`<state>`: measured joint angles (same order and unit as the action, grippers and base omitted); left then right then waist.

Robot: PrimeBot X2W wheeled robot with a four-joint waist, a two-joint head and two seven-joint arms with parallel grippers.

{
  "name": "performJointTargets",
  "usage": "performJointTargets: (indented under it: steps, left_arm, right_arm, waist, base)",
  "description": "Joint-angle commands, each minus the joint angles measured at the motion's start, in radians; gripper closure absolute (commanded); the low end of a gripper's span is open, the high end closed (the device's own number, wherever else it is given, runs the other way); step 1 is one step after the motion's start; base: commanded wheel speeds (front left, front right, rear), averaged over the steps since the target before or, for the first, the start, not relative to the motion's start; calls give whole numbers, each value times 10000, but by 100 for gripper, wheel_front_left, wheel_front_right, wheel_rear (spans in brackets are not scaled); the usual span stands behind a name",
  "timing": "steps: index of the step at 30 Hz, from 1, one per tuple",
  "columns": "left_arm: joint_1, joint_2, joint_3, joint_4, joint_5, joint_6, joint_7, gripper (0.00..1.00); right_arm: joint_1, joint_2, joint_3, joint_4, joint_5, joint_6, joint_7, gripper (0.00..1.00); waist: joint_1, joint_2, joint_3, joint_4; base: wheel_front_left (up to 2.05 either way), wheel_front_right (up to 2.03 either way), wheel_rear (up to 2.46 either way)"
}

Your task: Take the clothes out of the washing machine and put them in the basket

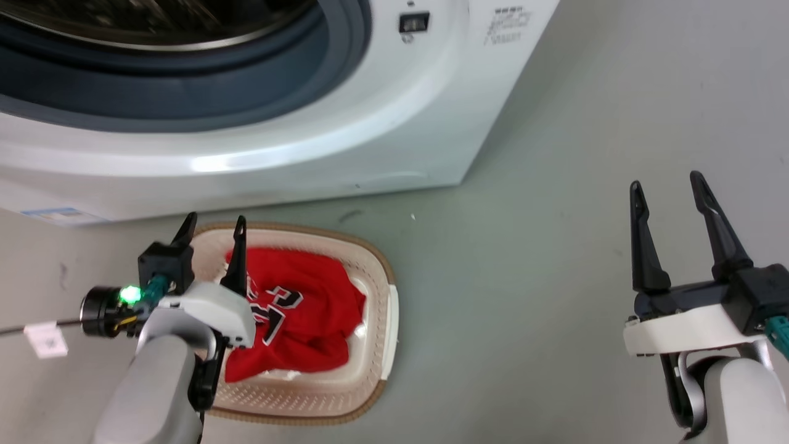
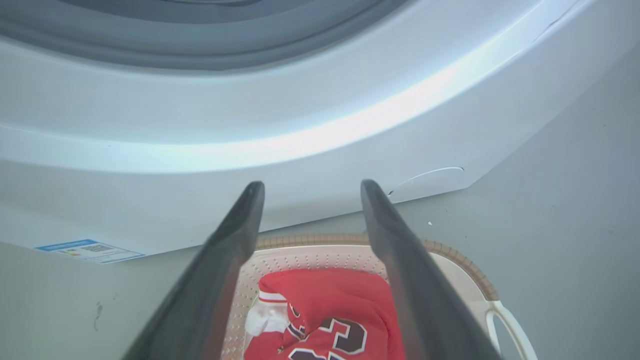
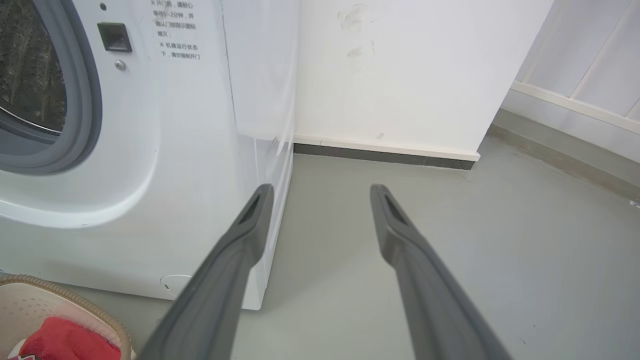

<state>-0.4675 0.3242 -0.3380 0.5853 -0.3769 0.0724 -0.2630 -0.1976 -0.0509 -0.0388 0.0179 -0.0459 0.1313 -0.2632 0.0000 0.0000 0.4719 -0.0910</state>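
The red clothes (image 1: 302, 320) lie heaped in the cream basket (image 1: 376, 265) on the floor before the washing machine (image 1: 394, 111); a jersey with black numerals (image 2: 330, 320) is on top. My left gripper (image 1: 212, 223) hovers open above the basket's left rim, nothing between its fingers. My right gripper (image 1: 667, 185) stands open and empty over bare floor well to the right. The machine's grey-ringed opening (image 1: 185, 80) shows a strip of steel drum (image 3: 25, 75); no cloth is visible in that strip. The basket's corner (image 3: 75, 305) with red cloth (image 3: 65, 340) sits at the right wrist view's lower left.
Grey floor (image 1: 555, 259) spreads to the right of the basket and machine. A white wall with a dark skirting (image 3: 385, 155) stands behind the machine's right side. A blue-edged label (image 2: 90, 250) is stuck low on the machine's front.
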Motion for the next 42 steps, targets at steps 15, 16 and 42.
performJointTargets:
  steps: [15, 16, 42]
  left_arm:
    - [3415, -1686, 2715, -4635, 2179, -770, -24, 0]
    - [3645, -1778, 2808, -4802, 2271, -816, -25, 0]
    - [5849, -2660, 3297, -5584, 3482, -1017, -24, 0]
  right_arm:
    - [1401, 15, -447, 152, 10, -11, -23, 0]
    - [1524, 14, -409, 149, 16, -11, -22, 0]
    - [2808, 14, -324, 324, 373, -11, -22, 0]
  waist:
    - [0, 0, -3354, 1506]
    - [0, 0, -3499, 1532]
    - [0, 0, -4655, 1207]
  base:
    - [0, 0, 0]
    - [0, 0, 0]
    - [0, 0, 0]
